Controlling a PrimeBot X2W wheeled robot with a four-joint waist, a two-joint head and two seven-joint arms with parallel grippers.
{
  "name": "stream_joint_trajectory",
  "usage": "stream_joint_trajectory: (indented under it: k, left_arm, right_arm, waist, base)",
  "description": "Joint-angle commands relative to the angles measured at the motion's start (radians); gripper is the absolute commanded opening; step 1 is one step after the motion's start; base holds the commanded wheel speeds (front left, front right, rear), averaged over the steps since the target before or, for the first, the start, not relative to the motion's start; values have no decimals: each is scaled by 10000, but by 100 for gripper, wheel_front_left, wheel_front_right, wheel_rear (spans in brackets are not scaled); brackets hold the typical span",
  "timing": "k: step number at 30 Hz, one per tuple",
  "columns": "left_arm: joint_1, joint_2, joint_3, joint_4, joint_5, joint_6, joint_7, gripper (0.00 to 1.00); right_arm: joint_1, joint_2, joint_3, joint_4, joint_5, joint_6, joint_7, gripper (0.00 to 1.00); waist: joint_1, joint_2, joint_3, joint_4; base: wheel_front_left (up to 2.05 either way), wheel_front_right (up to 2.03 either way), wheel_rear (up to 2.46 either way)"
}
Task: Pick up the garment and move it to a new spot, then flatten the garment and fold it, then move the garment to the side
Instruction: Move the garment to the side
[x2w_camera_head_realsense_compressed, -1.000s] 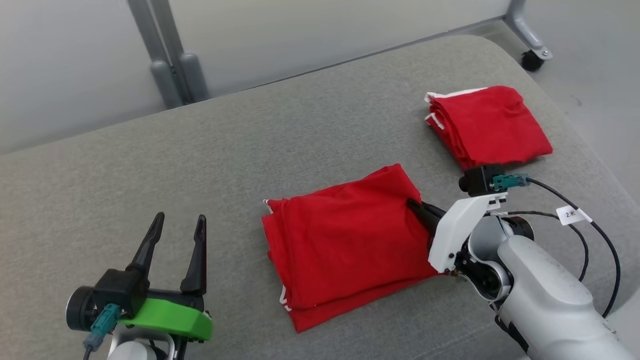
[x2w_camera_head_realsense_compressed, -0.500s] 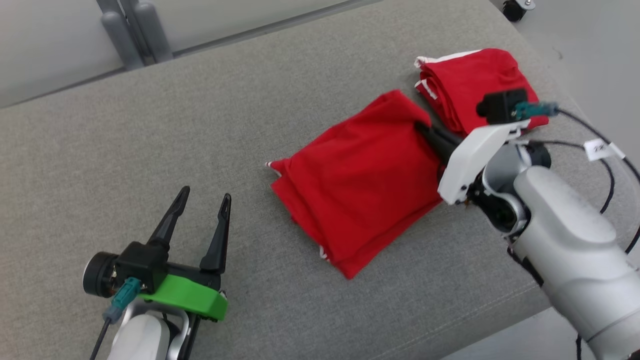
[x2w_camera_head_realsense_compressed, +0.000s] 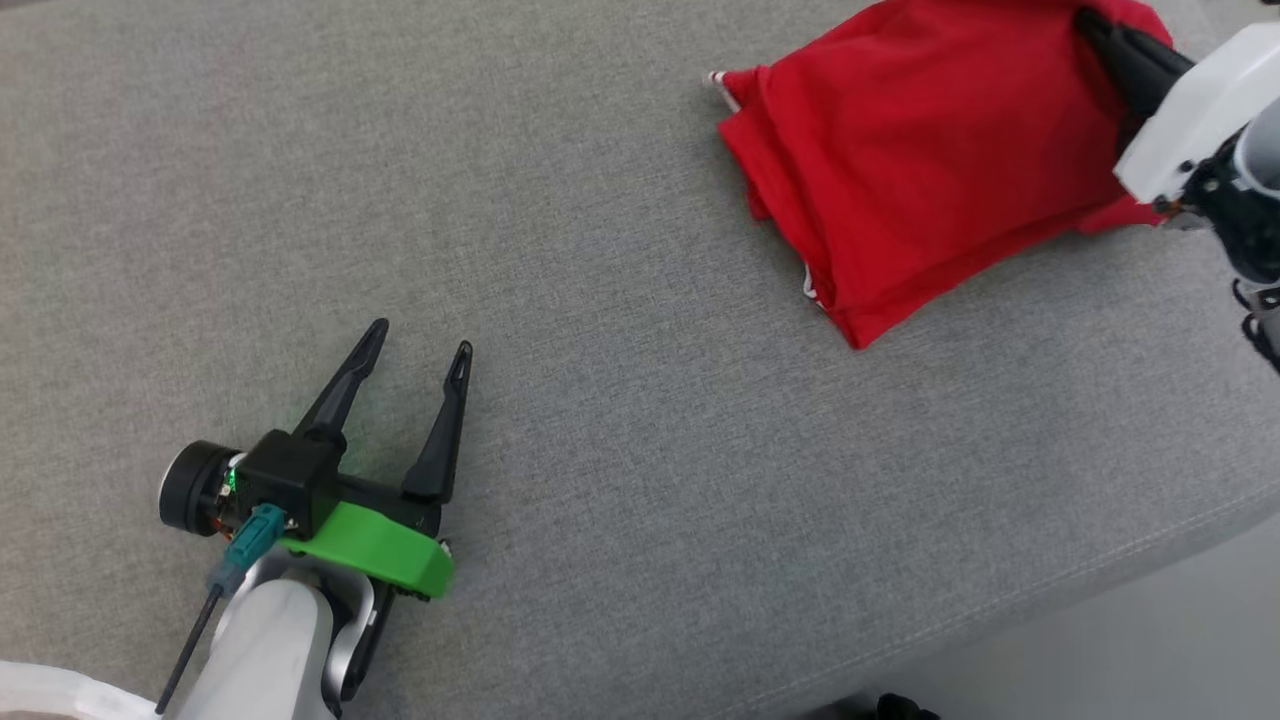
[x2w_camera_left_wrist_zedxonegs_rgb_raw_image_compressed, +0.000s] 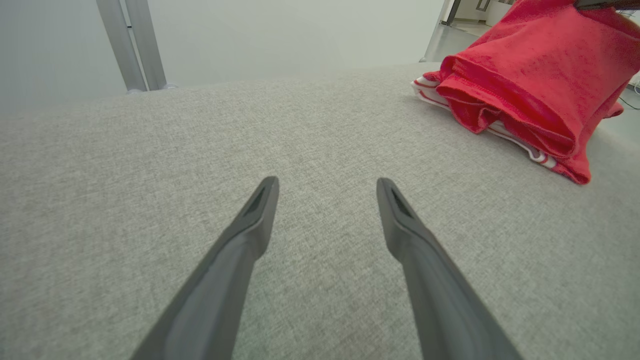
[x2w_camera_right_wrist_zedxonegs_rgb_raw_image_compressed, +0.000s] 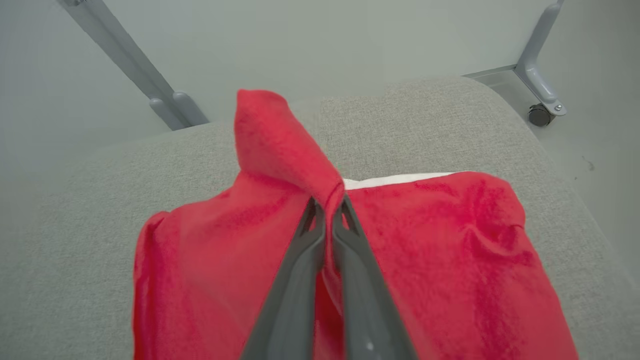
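Garment (x2w_camera_head_realsense_compressed: 930, 170), farther right than before in right gripper (x2w_camera_right_wrist_zedxonegs_rgb_raw_image_compressed: 327, 206), top off-frame.

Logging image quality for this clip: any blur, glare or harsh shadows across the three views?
Head view: even diffuse light, faint shadow under the left end effector, red garment slightly soft. Left wrist view: grey cushion weave crisp, fingers soft near the lens. Right wrist view: softest, right end effector blurred toward the bottom edge. No glare in any.
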Motion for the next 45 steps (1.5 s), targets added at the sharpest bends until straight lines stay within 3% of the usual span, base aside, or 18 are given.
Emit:
stream_joint_trajectory:
  k: [1,10,17,21,22,23,24,28,33,37,45]
  left_arm:
    - [-194,131,-7,-9,-42,-31,3,100]
    - [-400,372,-47,-34,-25,-17,154,100]
    - [-654,489,-126,-77,30,17,338,100]
    - [-686,602,-84,-53,9,68,348,100]
    - [-699,606,-98,-19,-2,74,341,100]
    - [-703,612,-101,9,-17,73,339,100]
    - [-704,598,-118,38,-34,80,321,100]
    - [-682,530,-147,125,-106,134,230,100]
    - [-444,327,-89,187,-217,208,-50,100]
    - [-239,237,181,116,-379,340,-218,100]
    - [760,428,1218,-114,-687,881,-313,100]
  right_arm:
    - [-98,-197,-140,-70,224,-4,251,0]
    - [-235,-1446,-1222,58,697,-6,985,0]
    - [-694,-2043,-1353,1399,-290,-7,613,0]
    - [-1068,-1973,-1109,2149,-845,-7,145,0]
    - [-1132,-1896,-1062,2398,-926,-7,70,11]
    - [-1162,-1883,-975,2626,-1082,-7,-2,44]
    - [-1249,-1867,-935,2914,-1185,-7,-98,100]
    - [-1583,-1835,-853,3965,-1646,-9,-405,100]
    - [-1912,-1913,-635,4747,-2572,-9,-1533,100]
    - [-1947,-1824,-243,4416,-3043,-9,-2600,100]
    - [-815,-1195,652,2884,-2703,-9,-3884,100]
  waist:
    - [-1,-1,587,134]
    - [-1,-1,1276,231]
    - [-1,-1,1805,644]
    - [-1,-1,1965,840]
    - [-1,-1,1976,897]
    - [-1,-1,1975,927]
    - [-1,-1,1959,972]
    - [-1,-1,1746,1124]
    - [-1,-1,980,1276]
    - [-1,-1,-5,1383]
    - [-1,-1,-2410,1518]
  base:
    - [0,0,0]
    - [0,0,0]
    - [0,0,0]
    - [0,0,0]
    - [0,0,0]
    - [0,0,0]
    - [0,0,0]
    - [0,0,0]
    - [0,0,0]
    - [0,0,0]
    - [0,0,0]
